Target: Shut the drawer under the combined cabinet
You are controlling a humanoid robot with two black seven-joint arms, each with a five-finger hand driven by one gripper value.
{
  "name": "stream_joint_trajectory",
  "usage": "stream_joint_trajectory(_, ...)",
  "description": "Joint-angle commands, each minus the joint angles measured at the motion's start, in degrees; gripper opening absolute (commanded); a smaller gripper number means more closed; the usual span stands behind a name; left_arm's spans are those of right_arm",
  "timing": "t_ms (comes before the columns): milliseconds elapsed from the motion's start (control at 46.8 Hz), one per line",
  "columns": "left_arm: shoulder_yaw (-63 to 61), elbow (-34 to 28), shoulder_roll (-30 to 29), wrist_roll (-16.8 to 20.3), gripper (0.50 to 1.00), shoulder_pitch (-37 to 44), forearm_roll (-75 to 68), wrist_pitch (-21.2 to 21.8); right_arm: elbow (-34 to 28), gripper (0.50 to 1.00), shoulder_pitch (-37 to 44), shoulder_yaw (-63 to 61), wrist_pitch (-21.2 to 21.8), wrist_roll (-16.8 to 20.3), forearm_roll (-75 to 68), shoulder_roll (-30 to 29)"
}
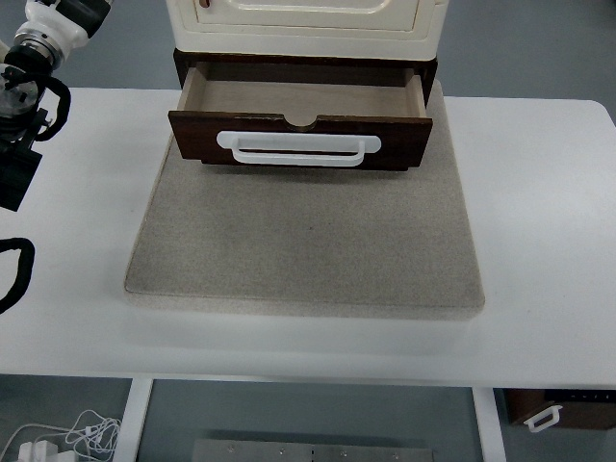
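- White table (539, 221): the surface before me, spanning the whole view.
- Grey-beige mat (308, 241): lies flat on the table, centred.
- Cabinet (308, 29): stands, as far as I can tell, on the mat's far edge.

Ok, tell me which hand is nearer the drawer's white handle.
Left. The left arm shows at the picture's left edge, beside and slightly above the white handle on the open drawer, well apart from it. The right hand is out of view.
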State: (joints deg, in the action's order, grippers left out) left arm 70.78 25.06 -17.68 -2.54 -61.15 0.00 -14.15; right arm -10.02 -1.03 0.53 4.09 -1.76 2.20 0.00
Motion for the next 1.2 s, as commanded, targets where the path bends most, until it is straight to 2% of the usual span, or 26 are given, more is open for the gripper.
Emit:
stream_joint_trajectory(0, 0.0, 2.9, -1.9, 0.0, 0.996, 0.0, 0.0, 0.4, 0.0, 0.952, 0.0, 0.0, 0.0, 0.0, 0.0, 0.0)
stream_joint_trajectory(448, -0.6, 10.6, -6.0, 1.0, 0.988, -3.2, -2.1, 0.7, 0.0, 0.952, 0.1, 0.0, 0.0, 0.0, 0.0, 0.0)
stream_joint_trajectory(833, -0.7, 24.6, -11.0, 3.9, 0.99, -5.1, -2.1, 0.8, 0.0, 0.952, 0.1, 0.0, 0.0, 0.0, 0.0, 0.0)
stream_joint_trajectory(1174, -5.3, 37.7, -13.4, 4.3, 0.99, -5.0, -2.2, 0.9, 0.0, 0.952, 0.1, 0.0, 0.0, 0.0, 0.0, 0.0)
